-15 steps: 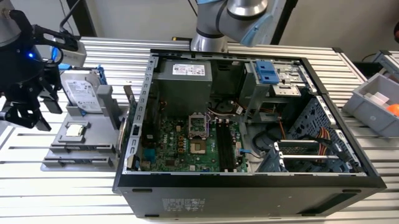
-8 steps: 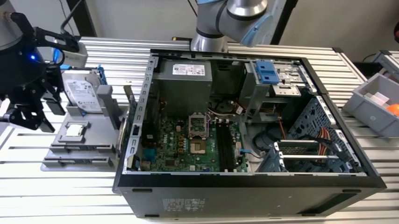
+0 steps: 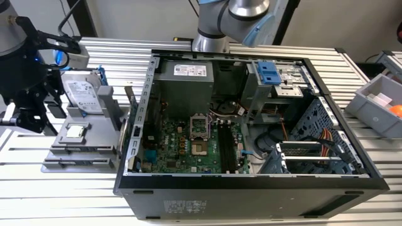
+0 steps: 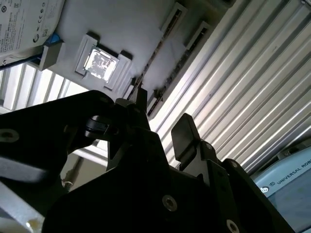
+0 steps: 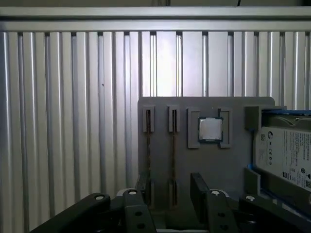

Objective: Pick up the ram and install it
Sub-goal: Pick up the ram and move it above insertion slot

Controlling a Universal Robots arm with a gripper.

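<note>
Two thin, dark-edged ram sticks (image 5: pixel 173 155) stand on edge in parallel slots of a flat grey plastic holder (image 5: pixel 206 165), untouched. Just above them in the first wrist view, the black gripper (image 5: pixel 170 188) hangs with its fingers (image 5: pixel 200 187) spread apart and nothing between them. A small square silver processor chip (image 5: pixel 210 129) and a white-labelled hard drive in a blue frame (image 5: pixel 286 158) share the holder. It lies on a ribbed aluminium table (image 5: pixel 63 121), beside an open black computer case (image 3: pixel 251 188) at the exterior view's right.
</note>
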